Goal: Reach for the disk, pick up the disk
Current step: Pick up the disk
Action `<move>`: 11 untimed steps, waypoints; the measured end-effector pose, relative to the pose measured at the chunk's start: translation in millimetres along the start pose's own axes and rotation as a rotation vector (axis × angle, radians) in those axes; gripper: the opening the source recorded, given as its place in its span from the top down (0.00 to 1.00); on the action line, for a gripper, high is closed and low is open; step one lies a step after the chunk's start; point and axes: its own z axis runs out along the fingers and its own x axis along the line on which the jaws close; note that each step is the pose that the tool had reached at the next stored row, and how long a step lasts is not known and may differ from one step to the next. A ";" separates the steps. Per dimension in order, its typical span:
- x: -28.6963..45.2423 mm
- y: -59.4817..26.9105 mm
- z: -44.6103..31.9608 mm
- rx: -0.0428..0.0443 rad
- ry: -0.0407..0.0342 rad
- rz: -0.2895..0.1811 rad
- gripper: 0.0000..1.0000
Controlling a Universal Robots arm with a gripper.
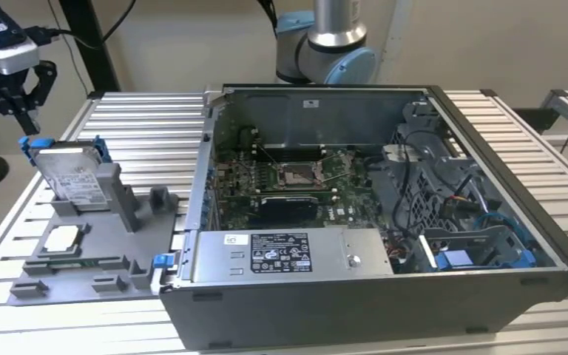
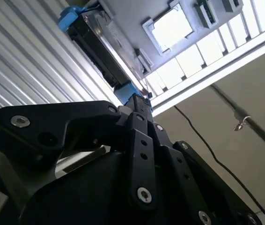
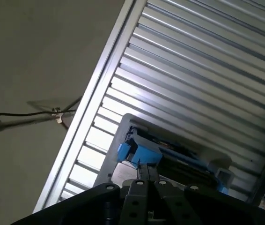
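Note:
The disk [image 1: 67,174] is a silver-grey drive with a white label, framed by a blue bracket. It stands tilted in a grey holder [image 1: 86,244] at the exterior view's left. My black gripper [image 1: 24,118] hangs just above the disk's upper blue corner, apart from it. In both wrist views the fingers [image 2: 142,105] meet at their tips, shut on nothing. The disk [image 2: 99,42] lies edge-on beyond the tips in the second wrist view, and its blue bracket [image 3: 139,152] sits right past the fingers [image 3: 146,176] in the first wrist view.
An open computer case [image 1: 383,222] with its motherboard fills the table's middle. A grey box with a black-white label [image 1: 279,255] sits at its front. A small white-silver chip [image 1: 62,237] lies in the holder. The slatted metal table [image 1: 136,118] ends close to the disk.

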 end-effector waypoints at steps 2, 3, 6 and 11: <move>0.0 0.0 0.0 0.0013 0.0015 -0.037 1.00; 0.0 0.0 0.0 0.0019 0.0022 -0.055 1.00; 0.0 0.0 0.0 0.0039 0.0044 -0.110 1.00; 0.0 0.0 0.0 0.0072 0.0080 -0.201 1.00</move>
